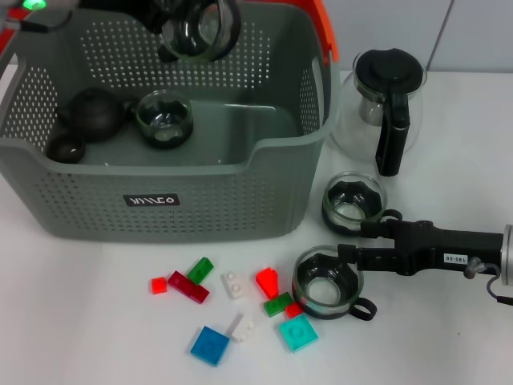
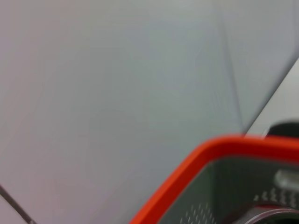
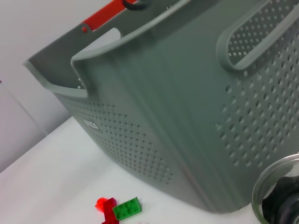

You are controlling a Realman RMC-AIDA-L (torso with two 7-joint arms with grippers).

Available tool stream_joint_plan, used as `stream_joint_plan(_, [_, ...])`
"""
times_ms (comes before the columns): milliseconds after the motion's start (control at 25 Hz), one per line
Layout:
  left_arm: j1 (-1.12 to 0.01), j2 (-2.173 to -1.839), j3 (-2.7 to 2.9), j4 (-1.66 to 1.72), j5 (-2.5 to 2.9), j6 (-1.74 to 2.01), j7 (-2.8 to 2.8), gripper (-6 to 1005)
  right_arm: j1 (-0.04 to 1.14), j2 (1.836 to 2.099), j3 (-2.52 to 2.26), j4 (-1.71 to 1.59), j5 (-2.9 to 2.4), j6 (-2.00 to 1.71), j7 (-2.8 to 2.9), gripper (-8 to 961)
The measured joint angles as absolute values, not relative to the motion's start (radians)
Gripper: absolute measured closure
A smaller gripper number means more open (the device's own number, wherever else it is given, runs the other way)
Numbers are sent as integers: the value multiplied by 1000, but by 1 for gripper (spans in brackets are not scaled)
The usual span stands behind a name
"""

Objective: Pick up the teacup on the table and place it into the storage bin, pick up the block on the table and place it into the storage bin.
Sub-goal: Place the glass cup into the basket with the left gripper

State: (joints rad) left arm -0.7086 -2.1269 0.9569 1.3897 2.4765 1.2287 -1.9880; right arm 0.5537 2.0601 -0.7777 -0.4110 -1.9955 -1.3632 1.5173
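The grey storage bin with an orange handle fills the back left; its wall looms in the right wrist view. Inside it lie a glass teacup, a dark teapot and a small dark cup. My left gripper holds another glass teacup in the air over the bin's back. Two glass teacups stand on the table to the bin's right, one behind and one in front. My right gripper reaches in between them, open, its lower finger at the front cup's rim. Several blocks lie scattered in front of the bin.
A glass pot with a black lid stands right of the bin, behind the teacups. Among the blocks are a blue one, a cyan one, a red one and a green one. White table surrounds them.
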Motion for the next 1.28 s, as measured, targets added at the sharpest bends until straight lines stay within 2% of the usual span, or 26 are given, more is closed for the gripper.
stream_joint_plan(520, [-868,-2137,1061,981,2820,956,-2028,953,552,2060,-778,-412,-1993,-1358,1531,42])
stream_joint_plan(920, [-902,-2097,1098,901,2858,911,-2065,951,558,2060,-776,-422,-1991,-1364,1531,41])
stream_joint_plan(1280, [-895,-2078,1173,842,2860,897,-2066,949,560,2055,-776,-422,-1989,-1360,1539,41])
